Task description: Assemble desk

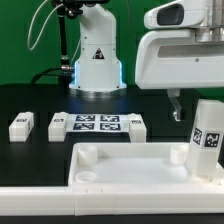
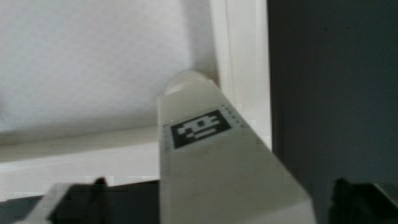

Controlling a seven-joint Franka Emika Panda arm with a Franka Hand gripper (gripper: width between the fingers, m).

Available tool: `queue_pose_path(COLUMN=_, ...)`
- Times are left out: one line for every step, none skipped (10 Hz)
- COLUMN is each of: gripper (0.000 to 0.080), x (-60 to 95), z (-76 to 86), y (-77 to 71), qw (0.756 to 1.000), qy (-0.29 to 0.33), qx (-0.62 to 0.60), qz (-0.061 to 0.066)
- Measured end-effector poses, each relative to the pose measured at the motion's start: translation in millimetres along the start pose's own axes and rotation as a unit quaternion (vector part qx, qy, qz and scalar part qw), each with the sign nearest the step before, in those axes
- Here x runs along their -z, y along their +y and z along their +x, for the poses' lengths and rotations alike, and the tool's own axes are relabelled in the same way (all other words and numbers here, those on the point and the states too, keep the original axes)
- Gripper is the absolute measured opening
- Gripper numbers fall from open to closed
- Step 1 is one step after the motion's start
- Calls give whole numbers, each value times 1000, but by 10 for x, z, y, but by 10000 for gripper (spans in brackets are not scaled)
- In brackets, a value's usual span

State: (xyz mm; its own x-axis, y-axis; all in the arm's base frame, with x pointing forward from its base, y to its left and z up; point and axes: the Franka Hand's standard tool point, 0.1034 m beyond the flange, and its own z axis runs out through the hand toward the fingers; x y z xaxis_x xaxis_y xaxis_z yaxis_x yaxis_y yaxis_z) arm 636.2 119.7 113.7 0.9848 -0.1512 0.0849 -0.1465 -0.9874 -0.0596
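Note:
The white tabletop (image 1: 120, 150) lies tray-side up at the front, with a rimmed socket (image 1: 88, 155) at a corner on the exterior view's left. One white leg (image 1: 206, 135) stands upright at the tabletop's corner on the exterior view's right, its tag facing the camera. My gripper (image 1: 192, 106) is around the top of that leg, jaws wide apart. In the wrist view the leg (image 2: 217, 150) runs up between my dark fingers (image 2: 82, 200), with a gap on each side, and the tabletop's rim (image 2: 240, 60) lies beyond. My gripper (image 2: 217, 208) is open and holds nothing.
Three more white legs lie on the black table: two at the exterior view's left (image 1: 21, 125) (image 1: 57, 126), one right of the marker board (image 1: 136, 125). The marker board (image 1: 97, 124) lies before the robot base (image 1: 97, 60). A white border rail (image 1: 60, 205) runs along the front.

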Motion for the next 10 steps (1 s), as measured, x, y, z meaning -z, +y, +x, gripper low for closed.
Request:
queue_pose_path(gripper=355, x=-5, z=-6, y=-11, qw=1000, qy=-1, qx=-30, qz=2)
queue_pose_path(gripper=355, x=-11, z=-10, y=6, qw=999, qy=-2, qx=-53, qz=1)
queue_pose_path(gripper=296, x=-17, z=-9, y=31, qw=995, qy=-3, qx=-96, qz=0)
queue_pose_path(gripper=295, x=-20, z=-11, y=34, qw=992, qy=-4, qx=-123, qz=0)
queue_pose_path(gripper=295, x=-30, z=-11, y=37, qw=988, qy=-4, qx=-151, qz=2)
queue_pose_path(gripper=295, x=-36, z=2, y=49, qw=977, qy=-2, qx=-212, qz=6)
queue_pose_path(gripper=295, x=-37, z=7, y=59, qw=963, qy=-3, qx=-270, qz=8)
queue_pose_path(gripper=294, x=-40, z=1, y=56, qw=940, qy=-9, qx=-340, qz=13)
queue_pose_path(gripper=294, x=-44, z=-7, y=49, qw=907, qy=-19, qx=-420, qz=22)
queue_pose_path(gripper=294, x=-51, z=-12, y=28, qw=872, qy=-29, qx=-488, qz=31)
